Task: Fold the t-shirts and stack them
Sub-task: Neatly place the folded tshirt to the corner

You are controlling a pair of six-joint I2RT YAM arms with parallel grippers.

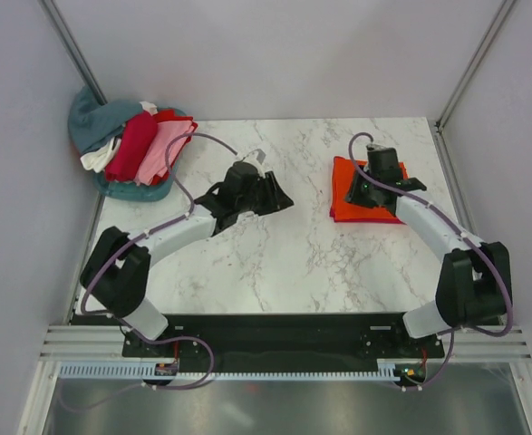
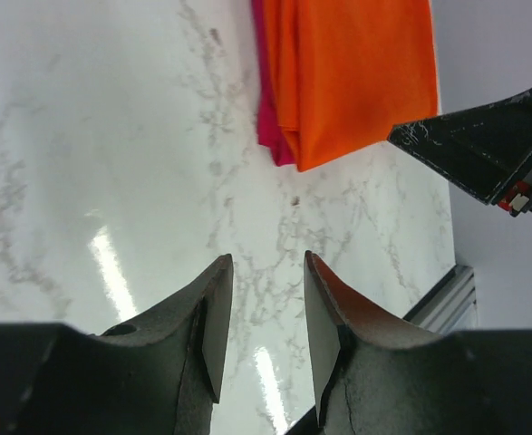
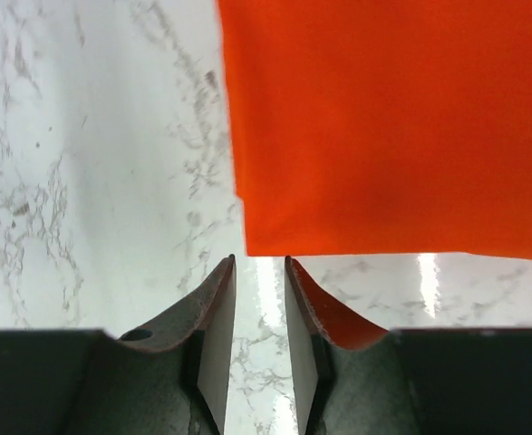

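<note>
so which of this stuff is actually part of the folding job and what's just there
Part of the job:
- folded orange t-shirt, lying on the crimson-pink t-shirt
- unfolded heap at the back left: dark red shirt, light pink shirt, white shirt, teal garment

Just there:
- marble table
- grey walls
- metal rail at the near edge

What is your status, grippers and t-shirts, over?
Left gripper open, empty, over marble; right gripper open, empty, at edge of folded orange t-shirt. Orange lies on crimson-pink t-shirt. Unfolded pile far left. Nothing in the way.
</note>
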